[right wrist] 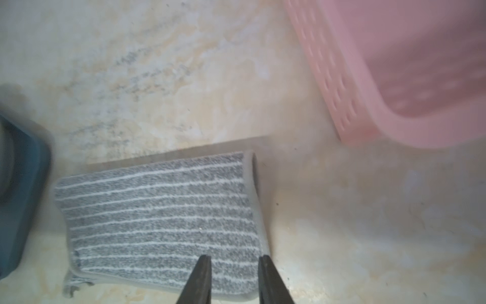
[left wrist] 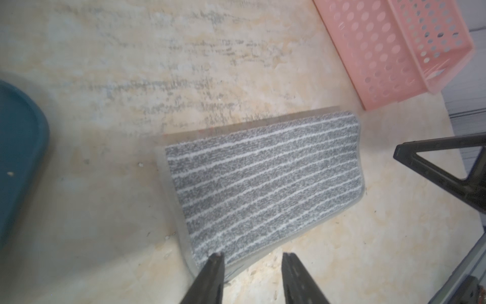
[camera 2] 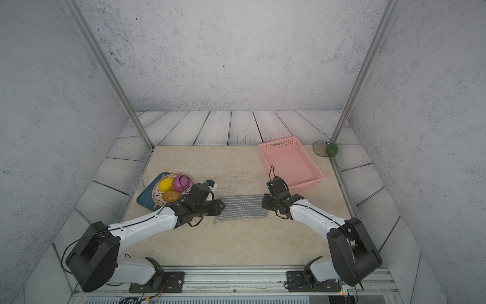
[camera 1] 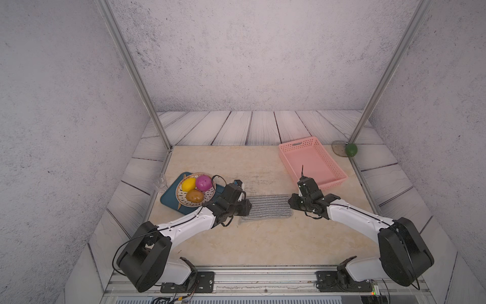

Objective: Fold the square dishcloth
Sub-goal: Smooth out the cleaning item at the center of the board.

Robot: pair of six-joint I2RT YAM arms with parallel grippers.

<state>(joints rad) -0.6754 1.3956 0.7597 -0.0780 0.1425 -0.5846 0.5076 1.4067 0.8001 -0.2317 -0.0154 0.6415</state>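
A: Where's the cloth (camera 1: 267, 206)?
B: Doubled flat on the bench (camera 1: 263, 244), between my arms. Left tool (left wrist: 252, 257) and right tool (right wrist: 234, 258) both stand apart over its near edge, holding nothing. I'd lift straight up, no dragging.
A: Top views?
B: They hide the jaws; the wrist views show the gaps.
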